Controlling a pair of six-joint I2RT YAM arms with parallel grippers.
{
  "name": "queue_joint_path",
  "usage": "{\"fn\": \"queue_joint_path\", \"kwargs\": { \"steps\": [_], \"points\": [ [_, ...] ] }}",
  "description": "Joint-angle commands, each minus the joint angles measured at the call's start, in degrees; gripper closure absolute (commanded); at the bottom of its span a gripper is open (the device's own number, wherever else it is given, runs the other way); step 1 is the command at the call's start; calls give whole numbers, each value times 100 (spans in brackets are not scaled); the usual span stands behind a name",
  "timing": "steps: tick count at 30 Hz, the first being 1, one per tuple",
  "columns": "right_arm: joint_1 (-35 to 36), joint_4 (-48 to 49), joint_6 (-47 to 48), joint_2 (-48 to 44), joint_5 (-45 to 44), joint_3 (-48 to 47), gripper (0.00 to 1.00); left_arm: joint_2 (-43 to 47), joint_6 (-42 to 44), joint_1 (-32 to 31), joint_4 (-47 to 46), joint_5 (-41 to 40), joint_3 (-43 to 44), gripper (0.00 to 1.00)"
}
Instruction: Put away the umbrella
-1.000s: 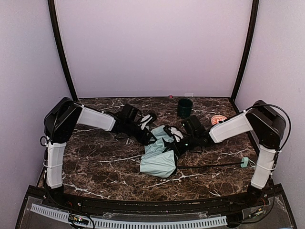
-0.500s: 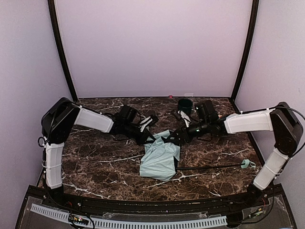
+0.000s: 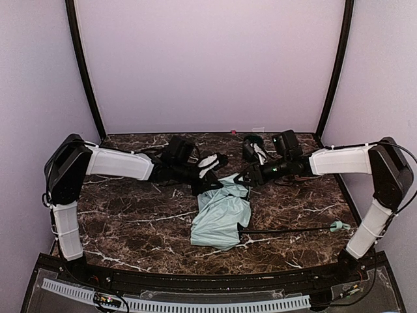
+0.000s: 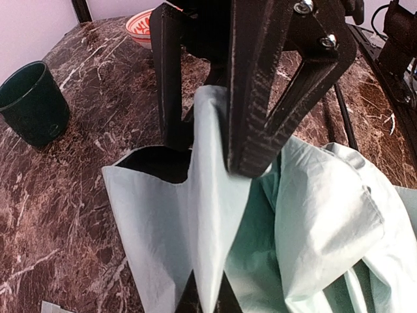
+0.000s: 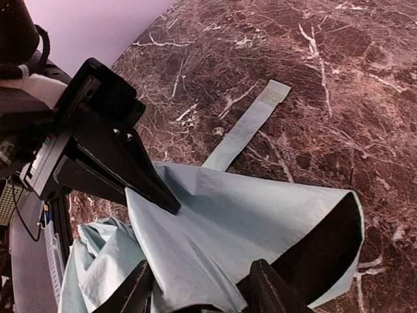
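- The umbrella is laid on the table between the arms, canopy slack and shaft pointed right.
- A canopy fold is clamped in the left gripper, seemingly to be kept taut for folding.
- On the right gripper the jaws are seen apart, astride the canopy edge.

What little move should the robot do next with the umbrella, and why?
Probably the right end effector should close on the umbrella's canopy edge, as the left lets go of its fold. The left is shut on the mint fabric, the right end effector stands open, and the canopy lies loose, its strap flat on the table.
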State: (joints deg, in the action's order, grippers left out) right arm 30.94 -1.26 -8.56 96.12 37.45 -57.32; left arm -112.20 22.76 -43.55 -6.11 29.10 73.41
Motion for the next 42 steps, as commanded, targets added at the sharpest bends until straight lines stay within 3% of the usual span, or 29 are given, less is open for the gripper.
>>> {"fn": "queue_joint_path", "kwargs": {
  "steps": [1, 5, 7, 9, 10, 11, 18, 21, 24, 25, 35, 37, 39, 40, 42],
  "points": [
    [218, 455, -176, -39, 265, 66, 59, 212, 237, -26, 355, -86, 213, 100],
    [247, 298, -74, -46, 353, 64, 90, 329, 150, -31, 158, 24, 153, 100],
    [230, 376, -90, -184, 370, 162, 98, 375, 69, -31, 189, -140, 187, 96],
    [153, 418, -85, -328, 382, 226, 99, 497, -64, -23, 227, -383, 169, 59],
    [112, 449, -73, -385, 410, 256, 100, 607, -93, -22, 228, -490, 110, 45],
    [83, 470, -56, -424, 442, 264, 100, 745, -107, -22, 205, -553, -31, 39],
    [44, 369, 103, -397, 599, -100, 99, 1890, -449, -22, -329, -638, -967, 30],
    [42, 459, 29, -393, 511, -212, 99, 1989, -695, -22, -339, -343, -1173, 36],
    [44, 685, -132, -393, 504, -244, 98, 1746, -905, -29, -314, 265, -1200, 58],
    [48, 753, -210, -389, 502, -252, 98, 1589, -996, -41, -315, 366, -1171, 60],
    [53, 1282, -584, -234, 554, -373, 98, 931, -1054, -272, -481, 226, -837, 62],
    [53, 1403, -670, -214, 553, -353, 99, 922, -1048, -305, -564, 207, -866, 72],
    [51, 1532, -758, -155, 578, -317, 99, 942, -1017, -363, -620, 154, -876, 94],
    [52, 1585, -802, -105, 579, -305, 99, 964, -980, -402, -635, 137, -872, 100],
    [52, 1721, -905, -29, 576, -297, 99, 1028, -828, -530, -648, 123, -862, 100]
  ]
}}
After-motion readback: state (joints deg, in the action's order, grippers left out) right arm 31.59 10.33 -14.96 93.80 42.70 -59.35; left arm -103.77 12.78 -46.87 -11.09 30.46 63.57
